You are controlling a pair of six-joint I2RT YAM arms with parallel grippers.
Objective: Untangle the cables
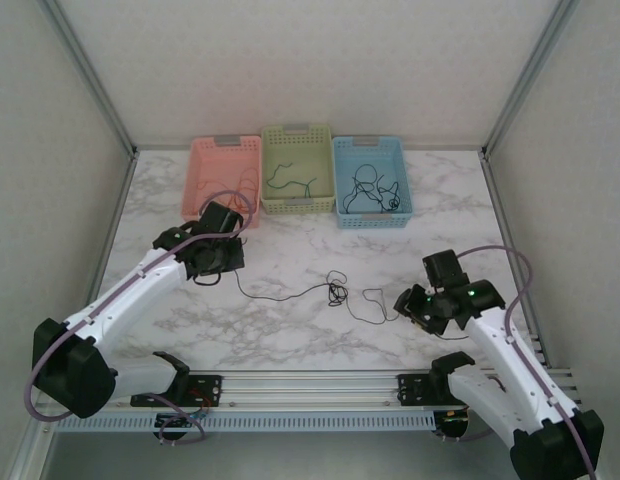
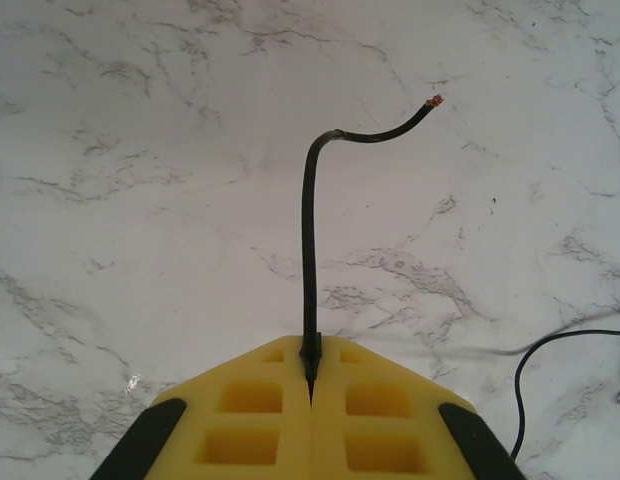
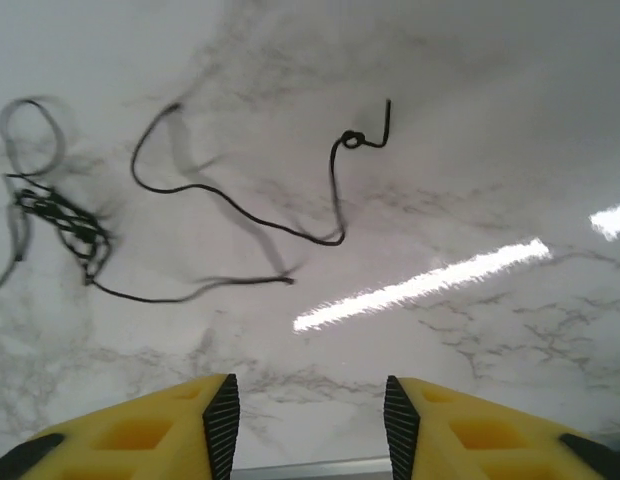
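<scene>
1. Bench (image 1: 290,335): white marble-patterned top. Three baskets stand side by side along the far edge, around its middle.
   - Pink basket (image 1: 212,150), leftmost: contains a thin red-orange cable (image 1: 246,190).
   - Green basket (image 1: 272,136), centre: contains a green cable (image 1: 290,182).
   - Blue basket (image 1: 342,146), rightmost: contains a bundle of black cables (image 1: 375,192).

2. Black cable (image 1: 290,296): lies loose on the bare bench, roughly midway between the far and near edges. It runs across the bench from the left side toward the right. A small tangle (image 1: 336,292) sits about halfway along it. In the right wrist view, the tangle (image 3: 60,215) lies at the left. The free part of the cable (image 3: 240,212) snakes away from it flat on the surface and carries a small loop near its end.

3. Left hand (image 1: 212,268): toward the left edge, in front of the pink basket. In the left wrist view, the hand (image 2: 310,378) is closed tight, with the yellow pads meeting. It grips the black cable (image 2: 310,250) close to its end. The short free stub rises beyond the pads and bends to the side, showing a bare copper tip.

4. Right hand (image 1: 408,305): toward the right edge, near the cable's right-hand end. In the right wrist view, the hand (image 3: 308,420) is open. Its two yellow fingers (image 3: 150,430) stand apart with nothing between them, clear of the cable.
</scene>
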